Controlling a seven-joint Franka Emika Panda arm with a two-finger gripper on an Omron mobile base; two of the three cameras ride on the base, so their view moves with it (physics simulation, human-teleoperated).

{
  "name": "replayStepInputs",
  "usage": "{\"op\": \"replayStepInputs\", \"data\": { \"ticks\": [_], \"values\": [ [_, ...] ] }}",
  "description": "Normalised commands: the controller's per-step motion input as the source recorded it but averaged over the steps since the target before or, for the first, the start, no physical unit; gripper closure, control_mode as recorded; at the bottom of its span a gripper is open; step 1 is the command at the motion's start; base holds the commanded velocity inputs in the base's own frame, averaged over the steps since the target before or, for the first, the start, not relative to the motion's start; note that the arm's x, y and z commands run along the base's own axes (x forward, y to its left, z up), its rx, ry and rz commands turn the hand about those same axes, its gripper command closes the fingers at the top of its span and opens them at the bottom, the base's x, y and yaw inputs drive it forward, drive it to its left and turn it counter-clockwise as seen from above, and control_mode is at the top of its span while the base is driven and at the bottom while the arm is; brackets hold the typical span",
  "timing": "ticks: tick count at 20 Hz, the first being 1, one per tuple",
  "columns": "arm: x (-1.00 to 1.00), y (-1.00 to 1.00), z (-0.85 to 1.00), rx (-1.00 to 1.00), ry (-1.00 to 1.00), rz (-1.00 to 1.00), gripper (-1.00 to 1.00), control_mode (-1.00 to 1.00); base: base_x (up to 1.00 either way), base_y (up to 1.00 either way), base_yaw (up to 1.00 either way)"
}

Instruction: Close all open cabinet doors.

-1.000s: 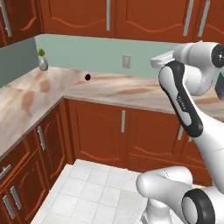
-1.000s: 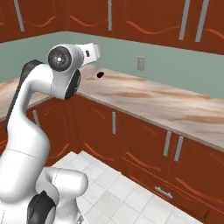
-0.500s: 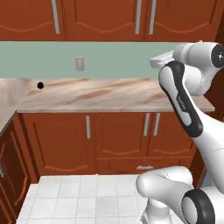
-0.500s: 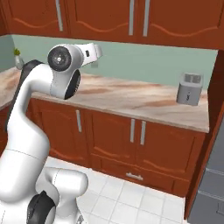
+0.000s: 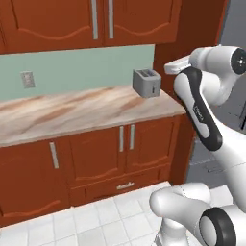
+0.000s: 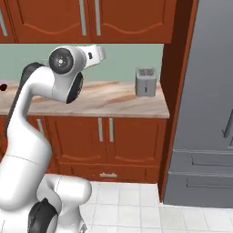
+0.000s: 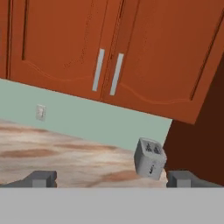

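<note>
- Cabinet doors (image 7: 70, 48) are red-brown wood with long grey bar handles. They hang above the table (image 5: 72, 113) and sit below it, and all look shut.
- Arm is raised high, bent at the elbow.
- Jaws stand wide open, holding nothing, aimed toward the toaster (image 7: 150, 158).

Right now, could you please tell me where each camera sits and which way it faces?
Left base view: behind the arm's left, facing the counter and toaster; the white arm rises at right.
Right base view: behind the arm's right, same counter, grey fridge at right; the arm rises at left.
Hand view: on the hand, tilted, facing upper cabinet doors; fingers wide apart below.
All share the toaster.
</note>
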Motion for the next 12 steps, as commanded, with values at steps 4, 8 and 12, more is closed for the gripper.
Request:
{"op": "replayStepInputs", "data": {
  "ticks": [4, 8, 12],
  "values": [
    [0.00, 0.00, 0.00, 0.00, 0.00, 0.00, -1.00, 1.00, 0.00, 0.00, -0.60],
    [0.00, 0.00, 0.00, 0.00, 0.00, 0.00, -1.00, 1.00, 0.00, 0.00, -0.60],
    [0.00, 0.00, 0.00, 0.00, 0.00, 0.00, -1.00, 1.00, 0.00, 0.00, -0.59]
  ]
}}
